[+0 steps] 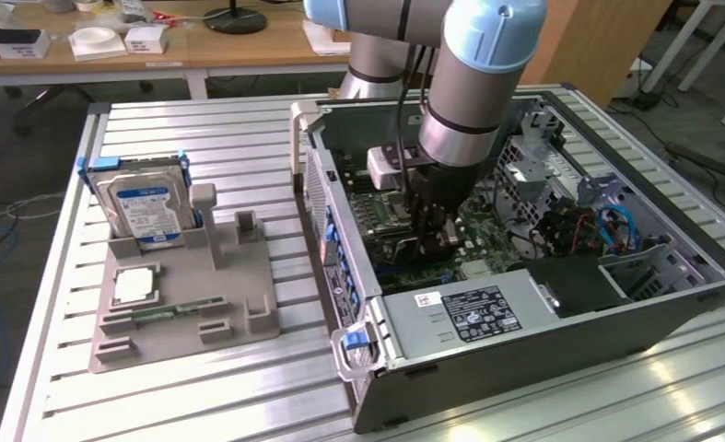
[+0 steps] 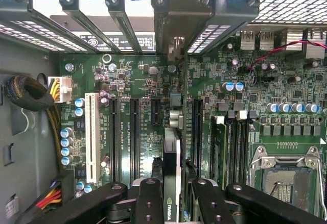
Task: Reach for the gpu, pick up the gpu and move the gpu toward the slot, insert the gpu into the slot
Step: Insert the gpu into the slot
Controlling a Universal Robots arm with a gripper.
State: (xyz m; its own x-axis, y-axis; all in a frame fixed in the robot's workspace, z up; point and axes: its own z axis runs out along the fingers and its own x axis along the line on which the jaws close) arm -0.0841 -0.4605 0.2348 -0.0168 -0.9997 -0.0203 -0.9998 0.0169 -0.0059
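Dark gpu [image 2: 172, 183] edge-on, bracket toward case rear

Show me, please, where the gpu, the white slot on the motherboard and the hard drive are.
gpu [image 2: 172, 175]: wrist view, top edge of the card.
white slot [image 2: 92, 134]: wrist view, middle of its length.
hard drive [image 1: 145, 204]: exterior view, its blue label.

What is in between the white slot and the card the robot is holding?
In the wrist view, two long black slots lie on the green board between the white slot and the gpu, which stands edge-on between the gripper's fingers.
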